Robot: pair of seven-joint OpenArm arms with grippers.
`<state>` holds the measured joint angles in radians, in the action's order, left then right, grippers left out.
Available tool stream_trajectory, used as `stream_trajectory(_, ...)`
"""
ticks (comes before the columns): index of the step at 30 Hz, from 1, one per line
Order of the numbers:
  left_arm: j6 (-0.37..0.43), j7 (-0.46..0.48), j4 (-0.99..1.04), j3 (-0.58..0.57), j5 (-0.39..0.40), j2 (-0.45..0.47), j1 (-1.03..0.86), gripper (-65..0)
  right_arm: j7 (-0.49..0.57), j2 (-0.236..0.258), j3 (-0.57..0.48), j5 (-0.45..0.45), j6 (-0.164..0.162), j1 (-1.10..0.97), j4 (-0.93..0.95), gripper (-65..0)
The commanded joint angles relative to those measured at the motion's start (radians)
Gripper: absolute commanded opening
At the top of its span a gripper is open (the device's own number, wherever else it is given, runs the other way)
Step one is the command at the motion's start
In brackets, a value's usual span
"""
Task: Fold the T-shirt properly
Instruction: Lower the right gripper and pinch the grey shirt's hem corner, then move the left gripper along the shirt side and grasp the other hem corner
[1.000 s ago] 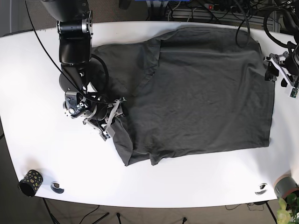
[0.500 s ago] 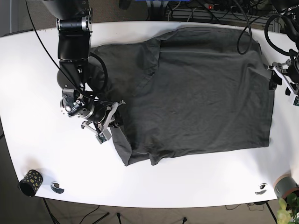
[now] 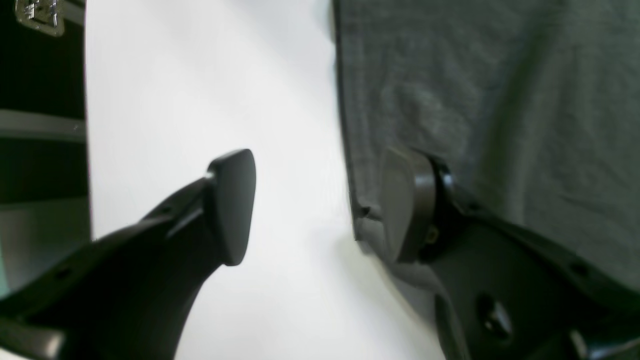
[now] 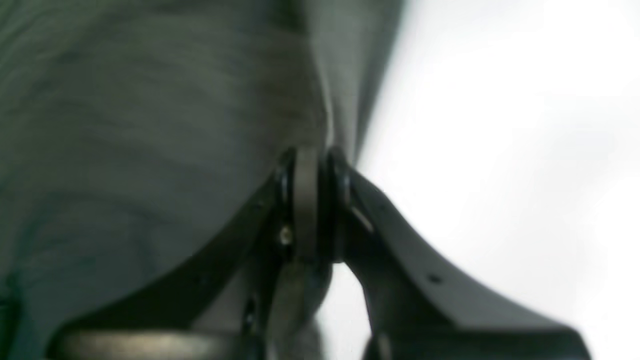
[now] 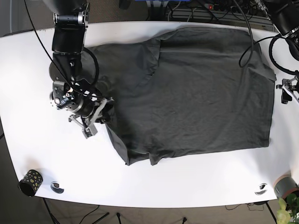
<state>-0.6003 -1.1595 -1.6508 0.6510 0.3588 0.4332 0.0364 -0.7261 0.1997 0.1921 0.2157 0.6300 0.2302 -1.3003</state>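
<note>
The dark grey T-shirt [image 5: 196, 93] lies spread on the white table [image 5: 187, 182], with folded-over cloth on its left side. My right gripper [image 5: 99, 115] is at the shirt's left edge and is shut on it. In the right wrist view the jaws are pressed together on a pinched fold [image 4: 310, 165] of the cloth [image 4: 150, 125]. My left gripper [image 5: 287, 88] is open beside the shirt's right edge, near the table's rim. In the left wrist view [image 3: 320, 207] one finger [image 3: 405, 205] is over the shirt's hem [image 3: 475, 100] and the other [image 3: 232, 205] is over bare table.
A black dotted cup [image 5: 31, 182] and a small round item [image 5: 57, 187] sit at the front left. Another small round item [image 5: 261, 188] and a grey cup [image 5: 286, 185] sit at the front right. Cables [image 5: 210, 7] run behind the table.
My right gripper has moved left and slightly back, dragging the shirt's left edge with it. My left gripper has moved right and towards the front, to the table's rim.
</note>
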Motion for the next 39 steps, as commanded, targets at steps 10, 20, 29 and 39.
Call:
stream_trajectory(10, 0.000, 0.016, -0.004, -0.053, 0.007, 0.016, 0.017, -28.1, 0.155, 0.053, 0.045, 0.009, 0.001, 0.128, 0.166, -65.0)
stream_trajectory(20, 0.000, 0.016, -0.004, -0.053, 0.006, -0.003, 0.015, -28.1, 0.294, 0.102, 0.045, 0.009, 0.001, 0.231, 0.385, -23.9)
stream_trajectory(29, -0.002, 0.016, -0.004, -0.052, 0.006, -0.004, 0.015, -28.1, 0.294, 0.105, 0.043, 0.009, 0.009, 0.297, 0.471, -14.0)
stream_trajectory(39, -0.002, 0.016, -0.004, -0.052, 0.006, -0.004, 0.013, -28.1, 0.340, 0.131, 0.043, 0.009, 0.035, 0.364, 0.652, -11.9)
